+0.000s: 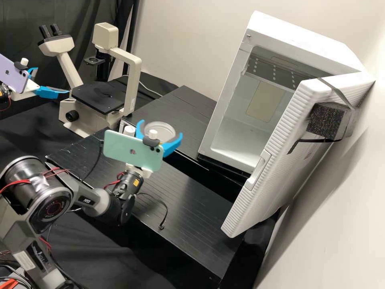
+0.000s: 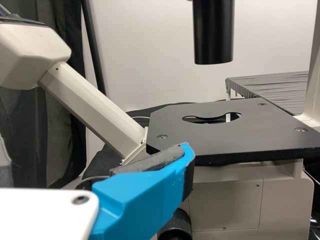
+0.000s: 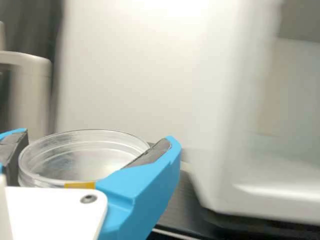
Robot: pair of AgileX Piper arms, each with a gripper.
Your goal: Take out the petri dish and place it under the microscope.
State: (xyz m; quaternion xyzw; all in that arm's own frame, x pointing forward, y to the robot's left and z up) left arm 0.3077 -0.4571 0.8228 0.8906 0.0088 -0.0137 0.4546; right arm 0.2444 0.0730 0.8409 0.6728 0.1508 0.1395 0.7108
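I have the petri dish (image 3: 85,155) clamped in my right pincer (image 1: 161,129), one blue finger against each side of its rim. Off to that pincer's left stands the microscope (image 1: 133,80), and to its right the open white cabinet (image 1: 296,36); my left pincer (image 1: 52,80), fingers apart, is near the black stage (image 2: 200,140).

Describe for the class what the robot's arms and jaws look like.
Right arm: dark grey with rounded joints, light lettering on a black label, loose red wires, a yellow sticker and a pale green phone mounted on it. Left arm: a lilac phone. Both have white mounts and bent, bright blue jaws; dark padding lines them.
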